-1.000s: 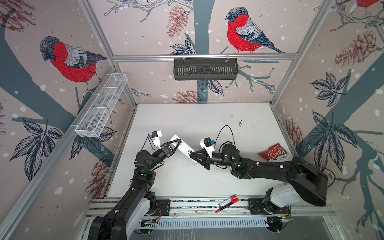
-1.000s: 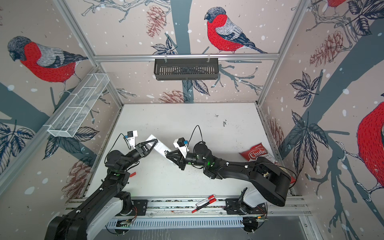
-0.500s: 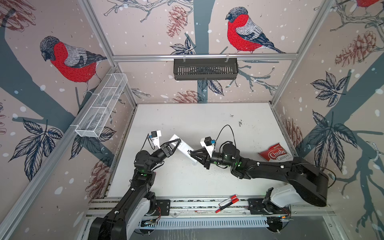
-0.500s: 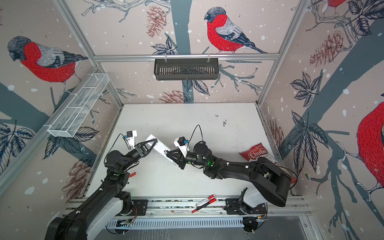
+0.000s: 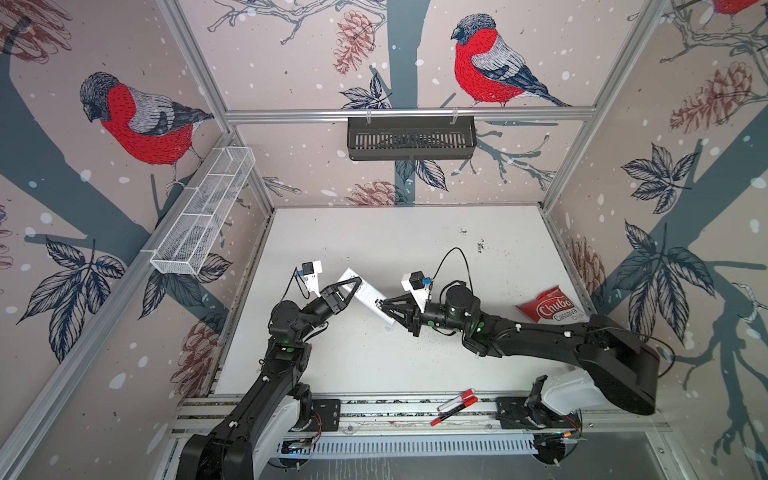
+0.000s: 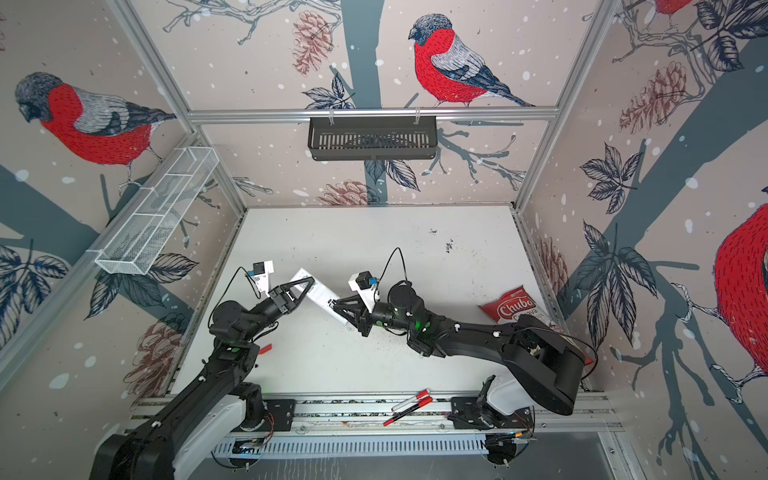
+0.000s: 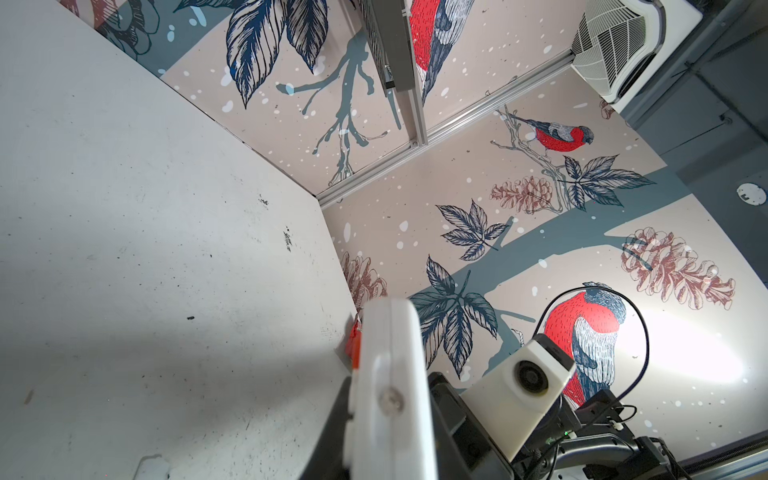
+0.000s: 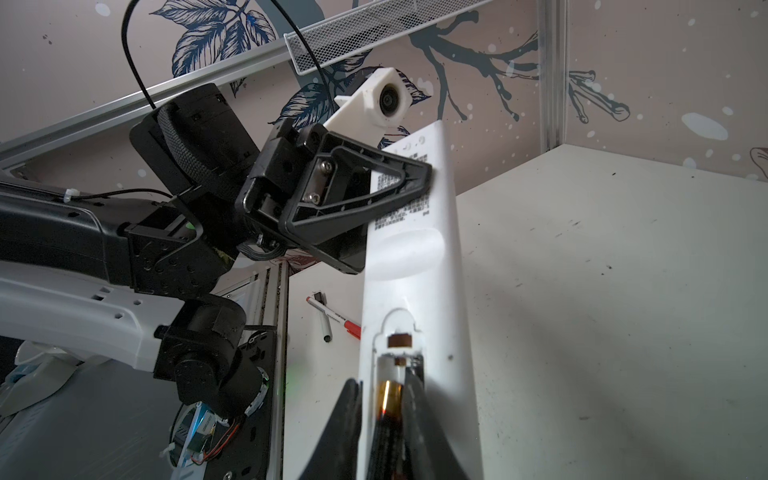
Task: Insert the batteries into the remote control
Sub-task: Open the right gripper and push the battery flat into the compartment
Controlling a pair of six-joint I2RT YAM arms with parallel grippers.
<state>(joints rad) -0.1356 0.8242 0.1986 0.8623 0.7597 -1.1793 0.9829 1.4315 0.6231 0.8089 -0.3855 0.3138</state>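
Observation:
The remote control [image 5: 362, 293] [image 6: 316, 292] is a slim white bar held off the table, plain back up, in both top views. My left gripper [image 5: 353, 286] [image 8: 415, 183] is shut on its printed end, one finger on each face [image 7: 388, 415]. At the other end the compartment is uncovered. In the right wrist view a dark battery [image 8: 390, 401] with a copper-orange end lies in that slot. My right gripper [image 8: 382, 378] [image 5: 380, 305] is shut on it, with one finger outside the remote's side wall and the other inside the slot.
A red chips bag [image 5: 548, 309] lies at the right of the table. Two red-and-white marker pens [image 5: 455, 405] rest on the front rail and another [image 8: 332, 318] lies on the table under my left arm. A wire basket [image 5: 203, 216] and a black basket [image 5: 411, 137] hang on the walls.

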